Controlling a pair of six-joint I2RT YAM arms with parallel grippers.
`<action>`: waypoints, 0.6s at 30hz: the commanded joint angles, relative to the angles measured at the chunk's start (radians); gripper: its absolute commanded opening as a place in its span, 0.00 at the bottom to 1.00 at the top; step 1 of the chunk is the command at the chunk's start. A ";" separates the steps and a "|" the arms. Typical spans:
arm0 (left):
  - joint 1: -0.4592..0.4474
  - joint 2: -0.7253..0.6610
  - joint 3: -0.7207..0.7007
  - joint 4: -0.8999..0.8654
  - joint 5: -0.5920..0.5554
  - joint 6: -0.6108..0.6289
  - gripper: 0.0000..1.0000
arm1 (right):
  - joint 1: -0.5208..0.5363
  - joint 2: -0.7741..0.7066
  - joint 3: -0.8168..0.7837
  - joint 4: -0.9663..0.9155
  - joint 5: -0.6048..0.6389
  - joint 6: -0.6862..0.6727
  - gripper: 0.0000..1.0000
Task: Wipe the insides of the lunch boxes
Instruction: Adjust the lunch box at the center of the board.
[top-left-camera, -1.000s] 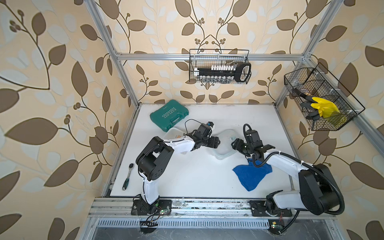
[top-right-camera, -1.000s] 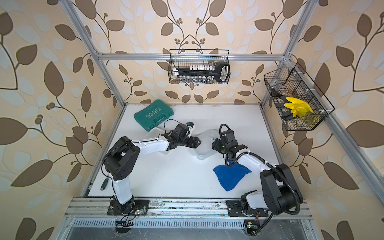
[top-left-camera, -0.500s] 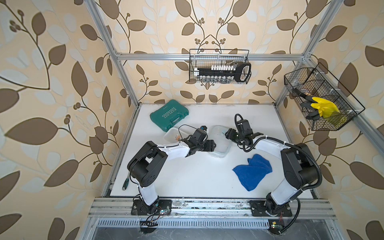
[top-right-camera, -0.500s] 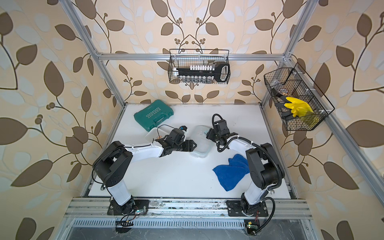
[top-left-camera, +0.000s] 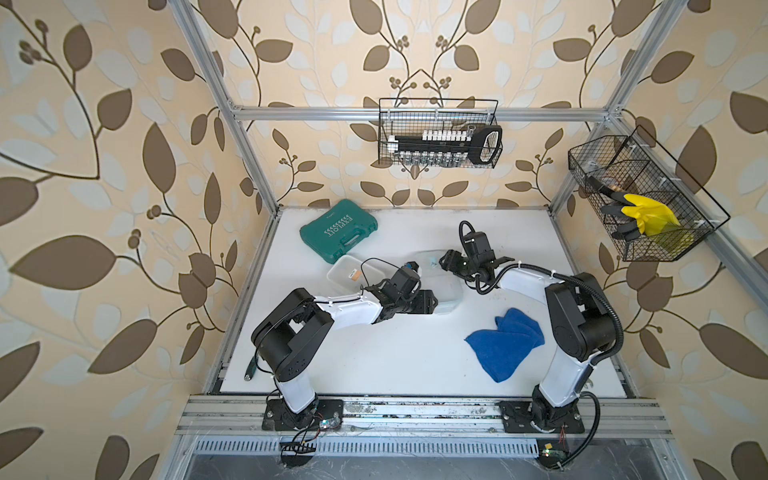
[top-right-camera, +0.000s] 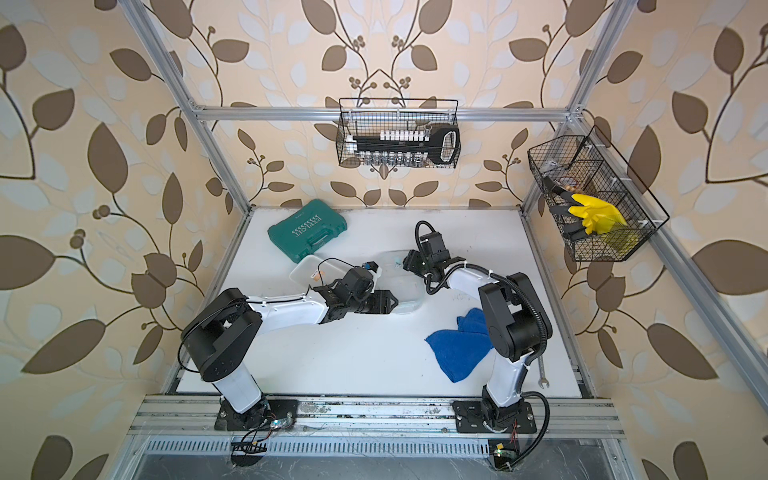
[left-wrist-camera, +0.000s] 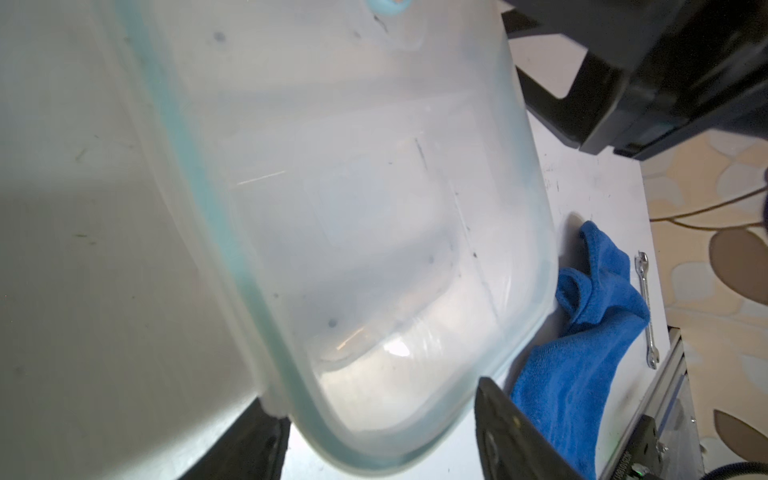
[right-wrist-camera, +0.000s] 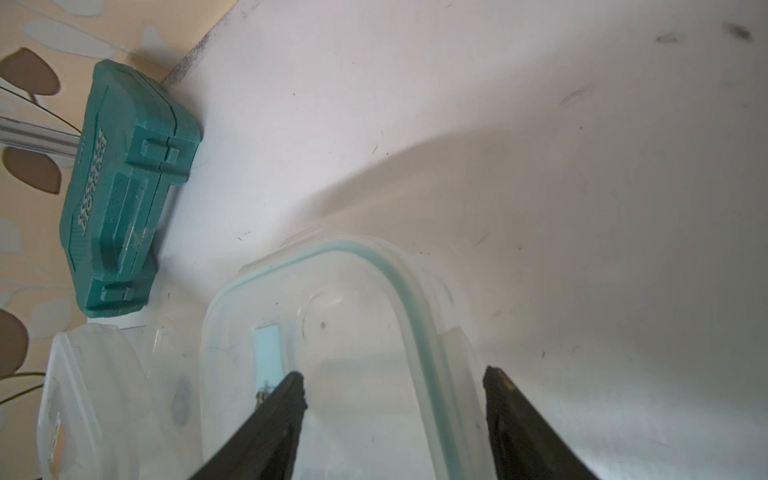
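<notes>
White tabletop (top-left-camera: 395, 365), leaf-wallpaper walls (top-left-camera: 124, 166) | left hand (top-left-camera: 434, 301) wide | right hand (top-left-camera: 445, 261) wide (both at clear lunch box (top-left-camera: 446, 289))

Bright, soft, even light in both top views, faint shadows on the white table (top-left-camera: 395, 361), wide-angle bowing at the edges, wrist views hazy, lunch box (left-wrist-camera: 374, 249) blurred up close, small glare inside.
</notes>
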 joint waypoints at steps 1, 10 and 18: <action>-0.014 -0.037 0.002 -0.081 -0.039 -0.004 0.70 | 0.015 0.003 0.003 -0.063 -0.053 -0.015 0.69; -0.005 -0.220 0.074 -0.265 -0.263 0.104 0.79 | -0.085 -0.227 -0.135 -0.054 -0.057 0.042 0.72; 0.030 -0.092 0.292 -0.306 -0.180 0.288 0.85 | -0.102 -0.418 -0.384 0.139 -0.080 0.246 0.71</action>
